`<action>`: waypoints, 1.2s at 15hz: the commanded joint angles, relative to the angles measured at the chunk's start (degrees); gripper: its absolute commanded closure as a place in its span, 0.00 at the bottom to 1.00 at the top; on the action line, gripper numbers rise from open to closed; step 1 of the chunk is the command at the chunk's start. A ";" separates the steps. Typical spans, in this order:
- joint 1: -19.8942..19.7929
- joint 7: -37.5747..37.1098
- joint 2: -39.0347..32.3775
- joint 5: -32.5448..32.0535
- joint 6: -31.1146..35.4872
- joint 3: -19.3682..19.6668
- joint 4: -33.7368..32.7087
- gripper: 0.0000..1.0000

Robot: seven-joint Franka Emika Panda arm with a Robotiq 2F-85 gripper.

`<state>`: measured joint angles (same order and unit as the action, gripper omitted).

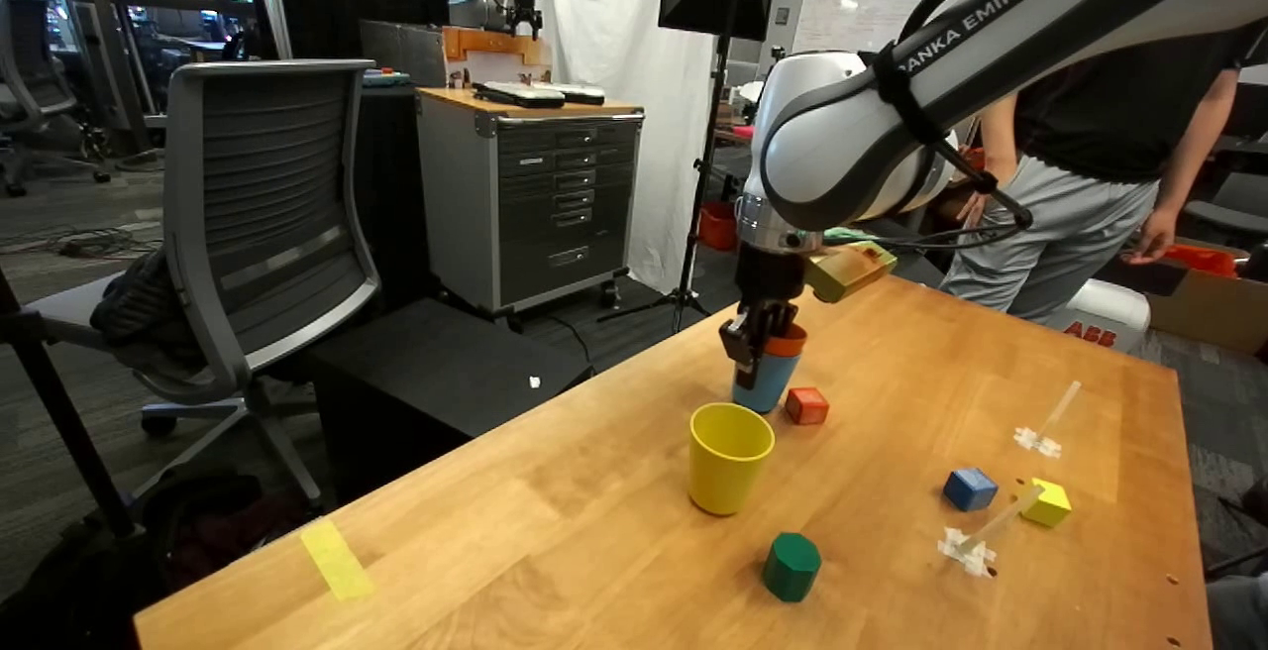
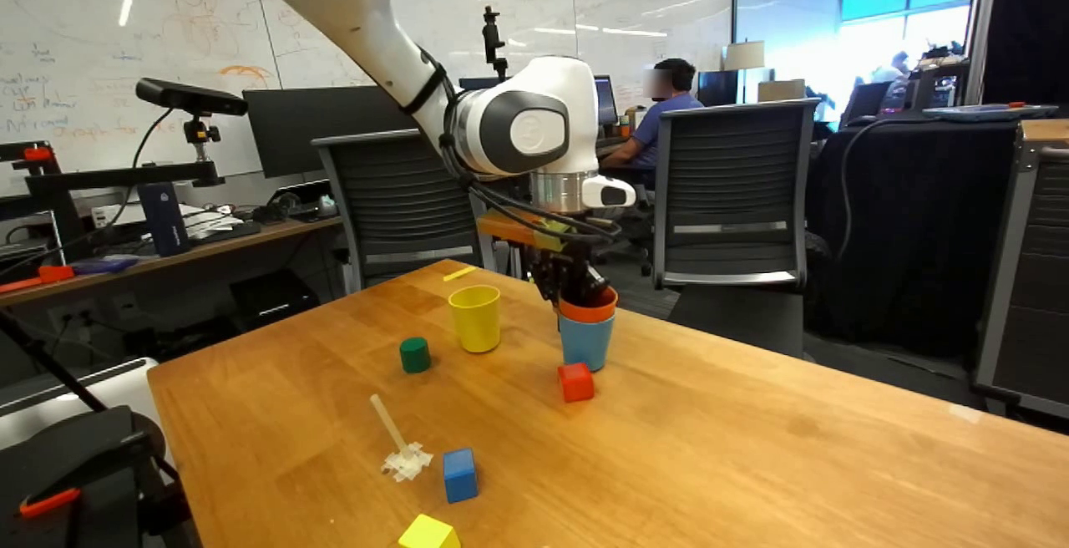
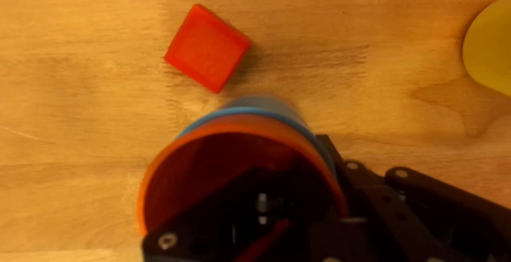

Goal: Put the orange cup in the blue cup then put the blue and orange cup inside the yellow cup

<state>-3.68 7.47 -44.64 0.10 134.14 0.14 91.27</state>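
Near the edge of the wooden table (image 1: 515, 531), the orange cup (image 2: 589, 312) sits inside the blue cup (image 2: 586, 343), and the gripper (image 1: 761, 341) pinches both walls together. Holding just one side may let the cups tilt and knock the yellow cup (image 2: 476, 322) over.

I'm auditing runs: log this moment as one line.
orange cup: inside blue cup | claw: shut on both cups | yellow cup: upright, apart | final nesting: pending
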 commanded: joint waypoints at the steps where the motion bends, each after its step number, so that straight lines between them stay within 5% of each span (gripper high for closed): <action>1: 1.46 -0.55 6.12 -2.08 1.67 0.57 7.26 0.98; 10: 6.48 -5.18 22.99 -9.08 8.27 1.28 25.77 0.98; 18: 8.23 -5.71 31.60 -9.01 11.47 -1.69 32.91 0.98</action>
<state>4.05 1.85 -16.76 -9.05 143.46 -0.24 120.79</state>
